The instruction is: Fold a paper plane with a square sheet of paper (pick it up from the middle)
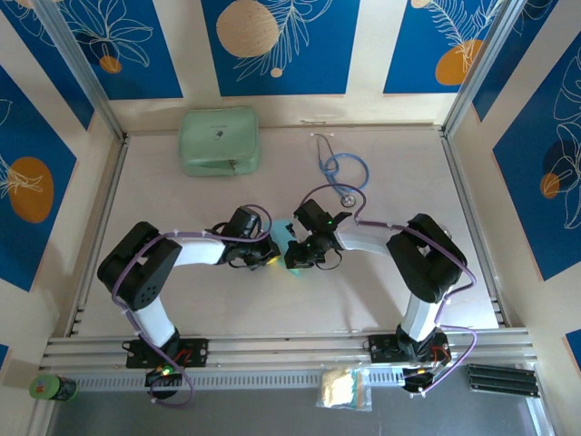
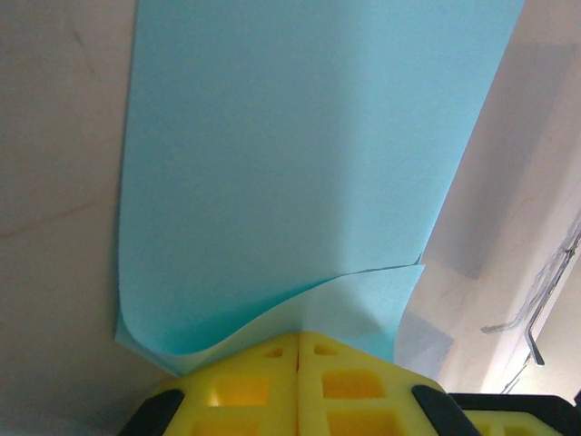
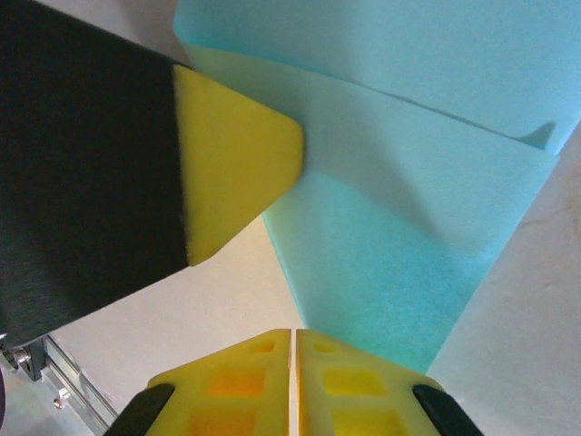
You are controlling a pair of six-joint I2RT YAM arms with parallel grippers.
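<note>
In the middle of the table [image 1: 182, 204], the left gripper [image 2: 298, 336] pinched an edge of the folded light-blue paper [image 2: 290, 163] between closed yellow fingers [image 3: 238, 380], while the right gripper was still slightly open by the paper.

Pale table [image 1: 300, 300], mint-green case [image 1: 219, 141], blue-tubed stethoscope [image 1: 325, 168] lying on it

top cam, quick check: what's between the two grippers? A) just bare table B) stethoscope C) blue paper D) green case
C: the paper sits mid-table between the left gripper and the right gripper, only the left with its fingers closed at the paper's edge. The case and the stethoscope lie apart at the far side.
</note>
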